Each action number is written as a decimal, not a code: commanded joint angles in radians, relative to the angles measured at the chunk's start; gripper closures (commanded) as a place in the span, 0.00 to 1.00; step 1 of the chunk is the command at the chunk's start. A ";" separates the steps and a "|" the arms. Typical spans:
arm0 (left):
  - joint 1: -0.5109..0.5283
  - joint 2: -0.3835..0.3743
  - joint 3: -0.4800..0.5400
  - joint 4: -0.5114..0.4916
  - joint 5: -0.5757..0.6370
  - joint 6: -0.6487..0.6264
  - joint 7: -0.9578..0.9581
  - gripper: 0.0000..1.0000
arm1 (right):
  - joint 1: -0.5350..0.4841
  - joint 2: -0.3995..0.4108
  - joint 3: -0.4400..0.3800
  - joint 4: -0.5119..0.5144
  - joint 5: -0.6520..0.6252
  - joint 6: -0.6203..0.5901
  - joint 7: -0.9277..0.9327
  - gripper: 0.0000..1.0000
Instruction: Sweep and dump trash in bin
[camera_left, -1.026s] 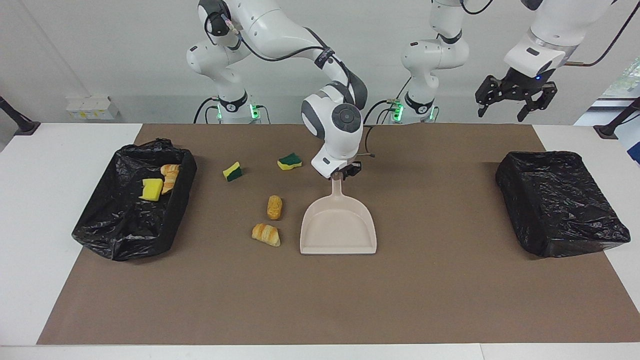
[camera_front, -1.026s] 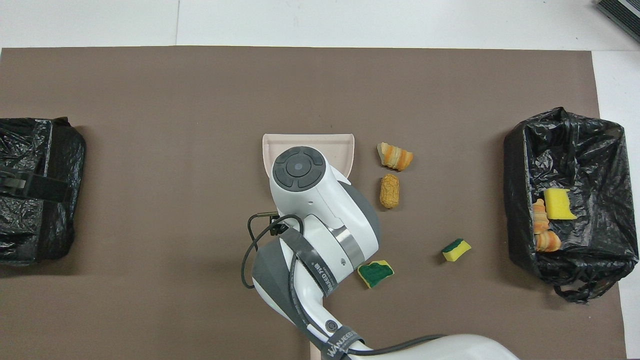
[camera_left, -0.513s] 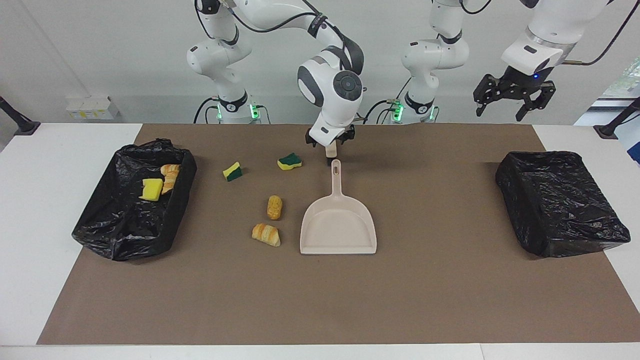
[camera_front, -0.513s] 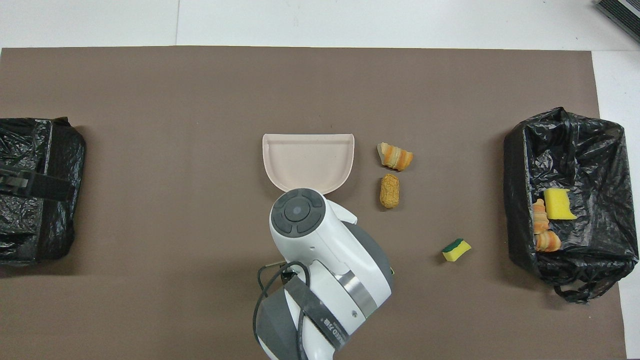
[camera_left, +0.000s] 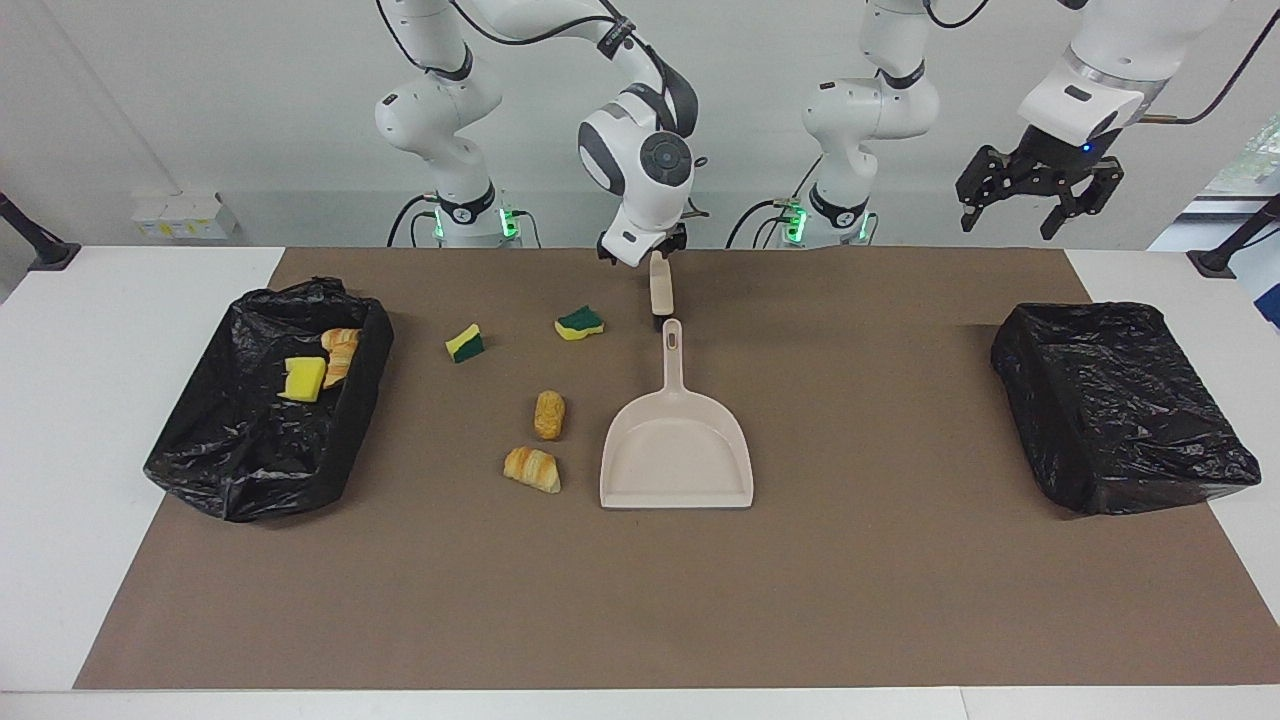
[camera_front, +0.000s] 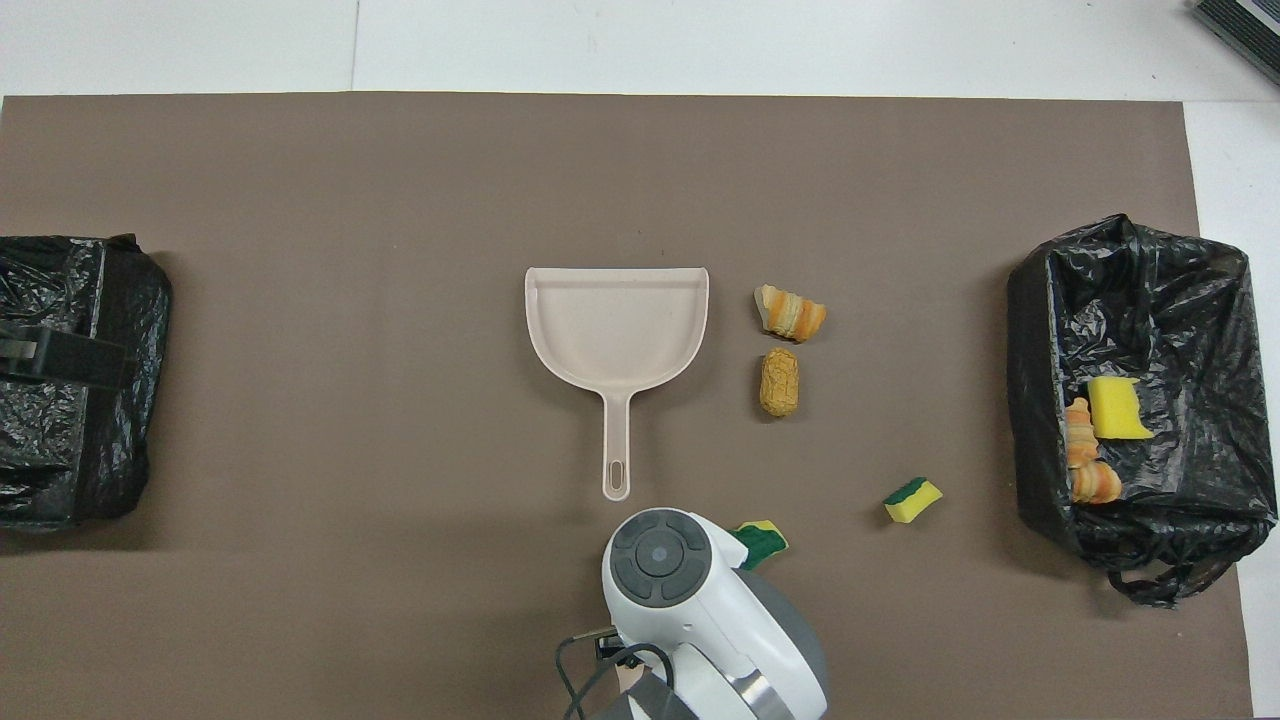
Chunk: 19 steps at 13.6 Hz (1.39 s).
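mid-mat, dustpan (camera_left: 676, 440) handle points toward robots; right gripper (camera_left: 645, 250) and left gripper (camera_left: 1035, 195) jaws apart.

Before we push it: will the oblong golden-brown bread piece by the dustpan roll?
Probably rolls if pushed sideways: the oblong golden-brown bread piece looks rounded, long axis parallel to the handle of the pale pink plastic dustpan. Likely light: far smaller than the pan.

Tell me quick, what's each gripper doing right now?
Left gripper: open, empty, waiting in the air.
Right gripper: at the top of the upright cream brush; open.
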 joint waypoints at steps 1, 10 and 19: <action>-0.050 0.005 0.047 0.020 0.014 -0.019 -0.041 0.00 | 0.019 -0.063 -0.001 -0.074 0.099 0.047 0.022 0.00; -0.049 -0.010 0.056 0.017 0.014 -0.028 -0.042 0.00 | 0.153 -0.083 -0.001 -0.143 0.101 0.073 0.107 0.06; -0.058 -0.027 0.041 -0.009 0.005 -0.017 -0.049 0.00 | 0.177 -0.066 -0.001 -0.143 0.106 0.100 0.158 0.85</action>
